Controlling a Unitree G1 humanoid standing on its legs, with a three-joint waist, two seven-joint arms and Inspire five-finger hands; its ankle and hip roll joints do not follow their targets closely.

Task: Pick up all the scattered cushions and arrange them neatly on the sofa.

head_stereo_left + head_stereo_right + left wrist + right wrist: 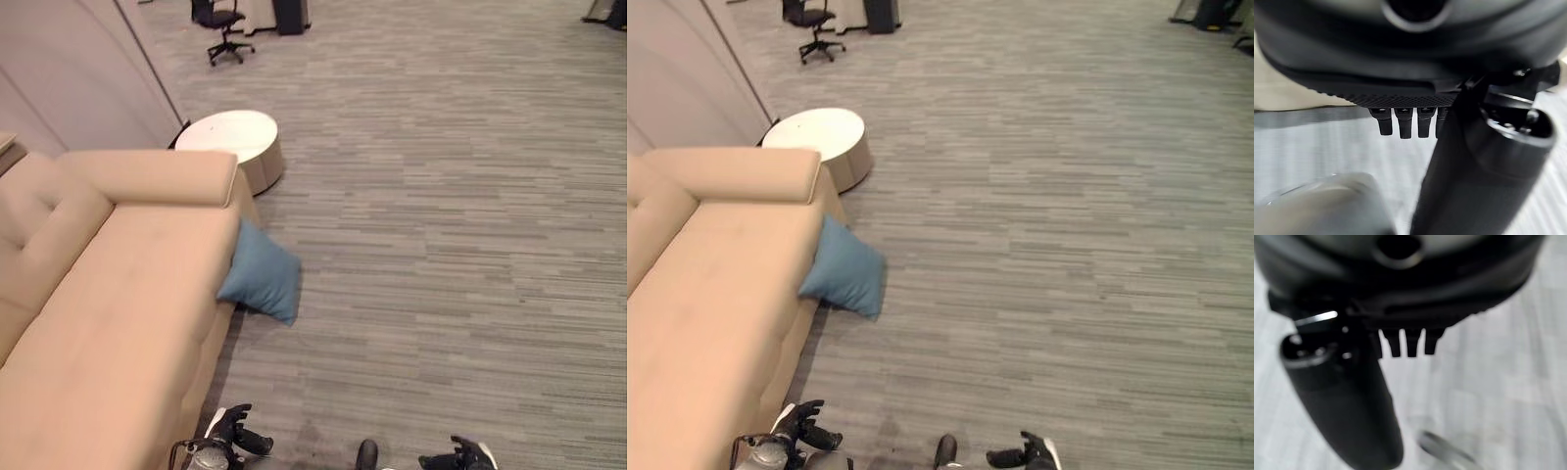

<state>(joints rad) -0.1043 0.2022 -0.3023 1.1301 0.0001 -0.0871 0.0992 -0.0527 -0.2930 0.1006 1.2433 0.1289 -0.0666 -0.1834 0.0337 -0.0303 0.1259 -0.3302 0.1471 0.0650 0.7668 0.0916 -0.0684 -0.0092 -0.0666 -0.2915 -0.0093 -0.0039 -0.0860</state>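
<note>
Blue cushion (263, 277) leaned against the front of the beige sofa (118, 294), its lower edge on the grey carpet floor (441, 245), well ahead of my left robot hand (235, 429) and slightly toward the sofa side. I saw that robot hand low by the sofa's front, fingers relaxed and holding nothing. My right robot hand (460, 456) hung apart over bare carpet, likewise released. Beyond the sofa arm stood a round white side table (235, 142), and farther off a black office chair (220, 24).

office lounge | grey carpet floor (441, 196) | swivel chair (220, 24) | beige sofa (118, 294) | round table (235, 137)
</note>
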